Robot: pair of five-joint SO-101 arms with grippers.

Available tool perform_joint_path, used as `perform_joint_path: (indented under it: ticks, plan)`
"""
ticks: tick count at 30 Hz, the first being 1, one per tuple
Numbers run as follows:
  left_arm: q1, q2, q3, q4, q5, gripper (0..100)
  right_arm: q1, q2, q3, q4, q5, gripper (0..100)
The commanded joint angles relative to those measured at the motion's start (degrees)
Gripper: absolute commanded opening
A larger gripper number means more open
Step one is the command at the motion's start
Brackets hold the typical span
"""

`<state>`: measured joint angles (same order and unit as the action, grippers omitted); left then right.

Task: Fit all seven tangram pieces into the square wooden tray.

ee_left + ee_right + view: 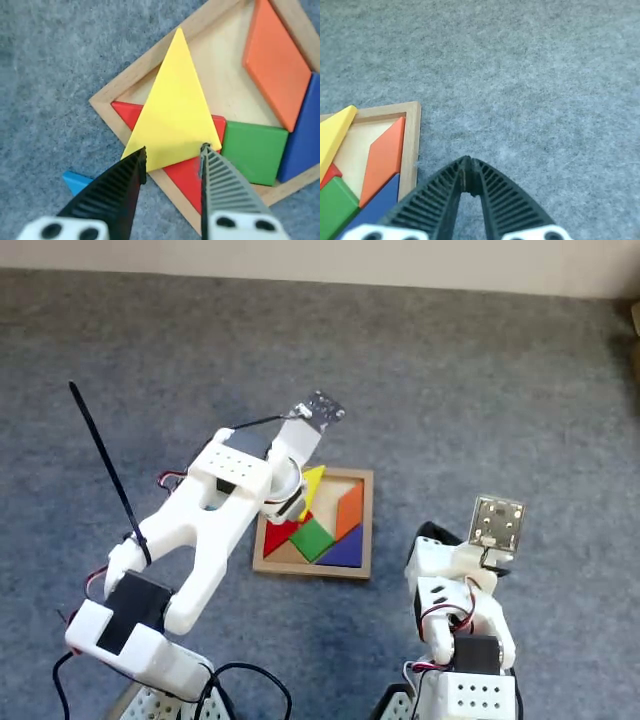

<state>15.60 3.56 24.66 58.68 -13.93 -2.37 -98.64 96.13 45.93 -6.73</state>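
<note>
My left gripper (173,152) hangs over the left rim of the square wooden tray (129,80), its jaws parted. The black fingertip and the grey one stand at the near edge of the yellow triangle (175,110), and I cannot tell whether they touch it. That triangle is bright, glossy and long-pointed. It is not seated flat: its base overlaps the red triangle (187,175) and juts past the tray's left rim, while its tip reaches the far rim. The red triangle lies in the near-left part of the tray, partly covered. Just right of it is the green square (252,152), seated close to the near rim. The dark blue triangle (302,135) fills the near-right part beside the green square. Above it the orange parallelogram (275,65) slants along the right side, touching the blue. Bare pale wood shows between the yellow and the orange. On the grey carpet (545,75), just left of the tray, a light blue piece (76,181) peeks out beside my black finger. My right gripper (468,176) is pressed closed on nothing. It points down at the carpet to the right of the tray, beside the middle of its right rim but apart from it.
</note>
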Motion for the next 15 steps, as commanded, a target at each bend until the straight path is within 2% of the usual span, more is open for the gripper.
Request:
perform_joint_path:
  ticks: [1, 7, 11, 15]
  plan:
    - [0.4, -2.7, -2.2, 0.2, 0.3, 18, 0.6, 0.8, 8.5, 0.1, -0.2, 0.4]
    - [0.1, -3.7, -7.4, 4.0, 0.4, 18, 0.6, 0.8, 8.5, 0.1, -0.2, 0.4]
    - [-1.2, -3.6, -7.6, 3.8, 0.4, 18, 0.6, 0.8, 8.5, 0.1, -0.2, 0.4]
    - [-3.0, -2.6, -6.4, -0.2, 0.4, 18, 0.6, 0.8, 8.5, 0.1, -0.2, 0.4]
